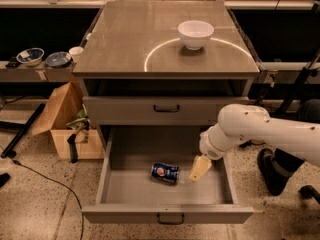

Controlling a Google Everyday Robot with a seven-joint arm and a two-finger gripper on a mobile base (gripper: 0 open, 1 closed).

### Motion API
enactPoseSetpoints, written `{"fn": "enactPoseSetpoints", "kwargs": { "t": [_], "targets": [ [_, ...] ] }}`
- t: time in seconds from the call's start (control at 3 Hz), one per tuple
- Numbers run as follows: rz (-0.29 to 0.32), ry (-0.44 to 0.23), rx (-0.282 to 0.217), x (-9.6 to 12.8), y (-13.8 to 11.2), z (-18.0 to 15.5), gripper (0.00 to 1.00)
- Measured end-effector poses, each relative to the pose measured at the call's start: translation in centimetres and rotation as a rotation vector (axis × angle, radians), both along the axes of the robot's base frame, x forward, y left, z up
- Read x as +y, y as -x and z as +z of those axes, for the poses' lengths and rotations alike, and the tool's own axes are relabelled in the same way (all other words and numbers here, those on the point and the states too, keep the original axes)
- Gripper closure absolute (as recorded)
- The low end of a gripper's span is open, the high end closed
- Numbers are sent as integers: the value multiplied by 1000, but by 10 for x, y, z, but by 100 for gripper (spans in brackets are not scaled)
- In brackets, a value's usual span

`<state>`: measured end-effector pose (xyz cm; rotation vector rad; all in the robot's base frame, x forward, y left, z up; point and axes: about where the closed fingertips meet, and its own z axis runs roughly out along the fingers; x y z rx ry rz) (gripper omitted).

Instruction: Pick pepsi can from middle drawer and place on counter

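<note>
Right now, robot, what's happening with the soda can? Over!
Hand low in the open middle drawer, close beside pepsi can. Can lying on its side, not grabbed. Nothing between them. Over.

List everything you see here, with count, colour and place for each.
Small dark-blue pepsi can: one, blue, on its side in open drawer
Wide shallow grey metal drawer: one, grey, lowest, pulled open
Flat dull-metal counter: one, grey, cabinet top
Round white bowl: one, white, on counter
Small bowls: two, bluish, side shelf
Cardboard box: one, brown, floor beside cabinet
Robot arm: one, white, reaching into drawer
End effector: one, tan, beside can
</note>
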<state>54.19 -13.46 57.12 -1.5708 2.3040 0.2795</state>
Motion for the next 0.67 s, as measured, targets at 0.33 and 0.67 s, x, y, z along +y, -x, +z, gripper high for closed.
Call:
{"fn": "enactPoseSetpoints", "kwargs": {
  "t": [0.33,0.67],
  "targets": [
    [-14,-19,1,2,-7,-21,0],
    [-14,-36,-3,10,-12,-42,0]
  ]
}}
